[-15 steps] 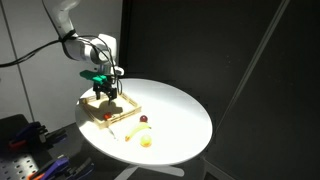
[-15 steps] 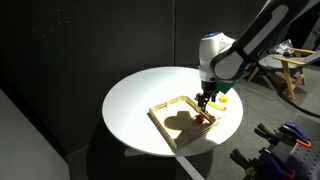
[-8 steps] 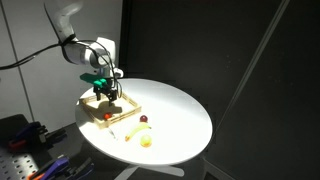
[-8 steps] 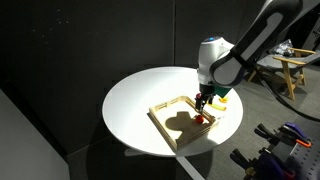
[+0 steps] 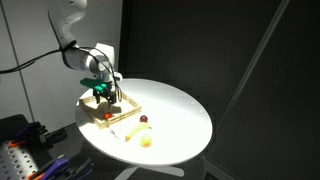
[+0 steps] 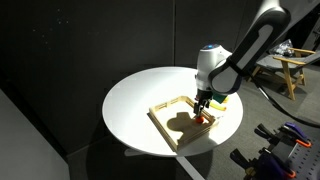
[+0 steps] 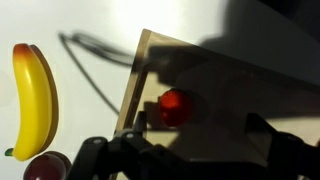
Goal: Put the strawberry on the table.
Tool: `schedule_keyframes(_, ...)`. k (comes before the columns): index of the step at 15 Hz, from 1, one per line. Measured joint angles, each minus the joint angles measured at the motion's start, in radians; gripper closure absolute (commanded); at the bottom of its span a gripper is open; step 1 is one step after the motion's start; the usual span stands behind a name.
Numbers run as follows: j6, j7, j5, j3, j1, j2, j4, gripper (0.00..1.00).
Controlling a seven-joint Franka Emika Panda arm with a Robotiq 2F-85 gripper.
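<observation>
So your gripper (image 7: 190, 145) hangs low over the wooden tray (image 7: 133, 85), jaws spread wide, gripping nothing. The strawberry (image 7: 175, 106) sits inside the tray just ahead of that gap, not on the table (image 6: 140, 100) yet.

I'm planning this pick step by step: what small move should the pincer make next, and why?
Probably lower the pincer straight down around the strawberry. The pincer hangs above the wooden tray, apparently open, and the wrist view shows the strawberry lying loose inside the tray, ungrasped; it must be gripped before it can go to the table.
</observation>
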Motion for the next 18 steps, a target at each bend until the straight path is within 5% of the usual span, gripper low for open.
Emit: schedule_keyframes(18,0.0,-0.224,-0.045,0.0,0.006,0.125,0.111,0.0)
